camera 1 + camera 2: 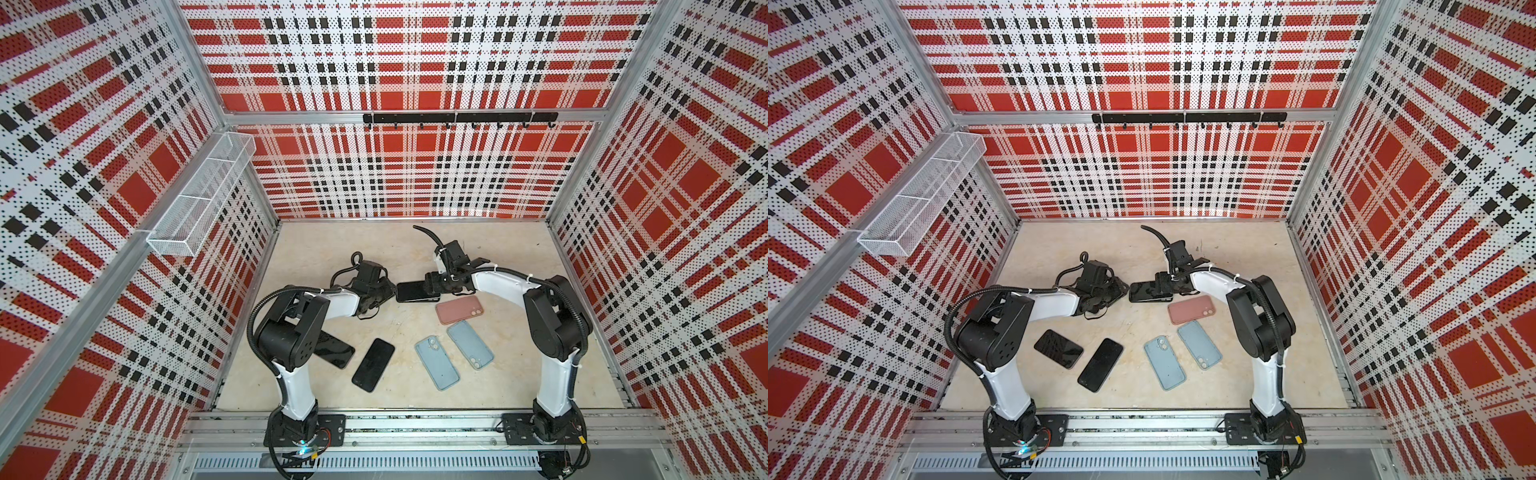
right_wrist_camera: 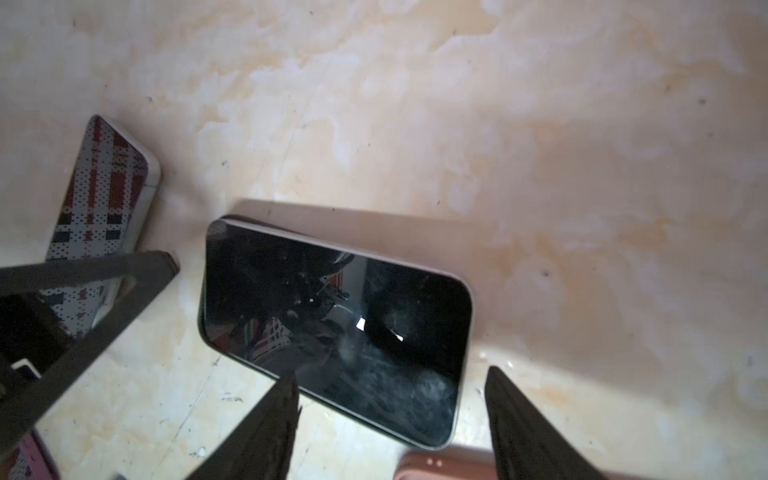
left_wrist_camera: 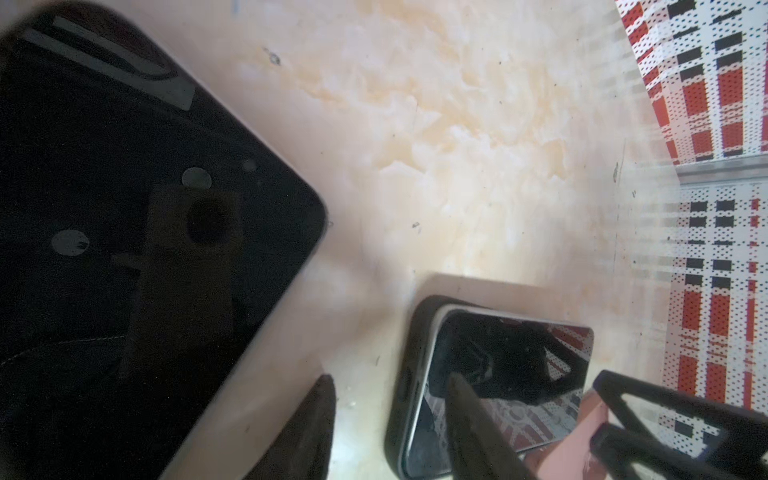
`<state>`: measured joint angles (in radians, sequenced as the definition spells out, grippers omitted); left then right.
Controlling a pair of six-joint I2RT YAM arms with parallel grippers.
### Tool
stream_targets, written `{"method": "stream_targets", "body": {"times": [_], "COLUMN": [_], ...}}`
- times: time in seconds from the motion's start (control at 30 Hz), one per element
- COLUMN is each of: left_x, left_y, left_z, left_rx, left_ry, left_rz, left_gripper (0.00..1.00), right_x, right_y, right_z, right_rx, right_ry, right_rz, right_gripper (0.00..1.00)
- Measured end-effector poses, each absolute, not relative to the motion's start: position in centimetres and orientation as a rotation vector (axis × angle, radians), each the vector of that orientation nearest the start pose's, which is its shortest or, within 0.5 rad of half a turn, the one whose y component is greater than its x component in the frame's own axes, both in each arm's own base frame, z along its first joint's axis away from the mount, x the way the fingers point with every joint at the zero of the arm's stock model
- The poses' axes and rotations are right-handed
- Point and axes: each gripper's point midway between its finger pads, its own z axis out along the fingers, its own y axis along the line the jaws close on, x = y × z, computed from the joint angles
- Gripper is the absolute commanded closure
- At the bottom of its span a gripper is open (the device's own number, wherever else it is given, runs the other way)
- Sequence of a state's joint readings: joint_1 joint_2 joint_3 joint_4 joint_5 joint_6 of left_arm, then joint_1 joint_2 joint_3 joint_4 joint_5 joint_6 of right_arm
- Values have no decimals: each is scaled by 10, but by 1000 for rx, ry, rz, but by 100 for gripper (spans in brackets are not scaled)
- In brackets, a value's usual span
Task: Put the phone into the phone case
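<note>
From the near rail [image 1: 415, 428], the left arm [image 1: 291, 332] and right arm [image 1: 552, 328] climb to raised elbows, forearms angling inward and down over the desk [image 1: 332, 249]. Mid-desk, the left pincer [image 3: 386, 382] stands apart, straddling one end of the phone [image 1: 409, 292]; the right pincer [image 2: 390, 374], also apart, spans its other end. The phone lies screen-up in a black case [image 3: 401, 386], clamped by neither.

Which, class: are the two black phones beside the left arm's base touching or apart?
Apart. A top view shows table between left phone and right phone.
</note>
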<state>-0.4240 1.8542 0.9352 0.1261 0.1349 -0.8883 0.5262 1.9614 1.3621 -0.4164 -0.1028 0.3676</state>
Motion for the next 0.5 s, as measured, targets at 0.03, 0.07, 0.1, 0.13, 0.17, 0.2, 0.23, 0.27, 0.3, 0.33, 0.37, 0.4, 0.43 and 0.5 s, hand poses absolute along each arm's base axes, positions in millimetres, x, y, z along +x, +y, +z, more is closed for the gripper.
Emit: {"method": "stream_targets", "body": {"times": [0.03,0.07,0.1,0.13,0.17,0.2,0.23,0.27,0.3,0.33,0.37,0.4,0.43,0.5], "left_x": [411,412,413,415,417,421,423,425,426,426,426,427,427,429], "left_y": [-212,-212,-214,-215,-217,-219,-220,-222,-223,-225,-226,-228,-229,-231], "left_z": [35,35,35,35,34,34,35,34,34,33,33,32,32,31], "left_rx": [-502,-492,-479,-465,-451,-431,-413,-395,-371,-355,-334,-309,-289,-244], "left_ry": [2452,2460,2470,2478,2485,2493,2497,2502,2511,2520,2526,2536,2543,2557], "left_rz": [-758,-752,-743,-735,-725,-706,-691,-673,-647,-625,-599,-569,-539,-474], "left_gripper": [50,50,50,50,49,49,48,48,48,48,48,48,48,49], "right_x": [412,413,413,412,412,412,412,412,412,412,412,412,412,412], "right_y": [260,260,259,259,259,259,258,258,258,258,258,258,258,257], "right_z": [62,62,61,61,60,59,59,58,58,58,58,58,58,58], "right_rx": [-247,-243,-242,-239,-237,-235,-233,-232,-232,-232,-231,-231,-231,-230], "right_ry": [2634,2633,2636,2638,2640,2643,2644,2646,2646,2645,2646,2645,2645,2645], "right_rz": [448,448,446,446,445,442,441,440,440,439,438,437,436,434], "right_gripper": [25,25,25,25,25,25,25,25,25,25,25,25,25,25]}}
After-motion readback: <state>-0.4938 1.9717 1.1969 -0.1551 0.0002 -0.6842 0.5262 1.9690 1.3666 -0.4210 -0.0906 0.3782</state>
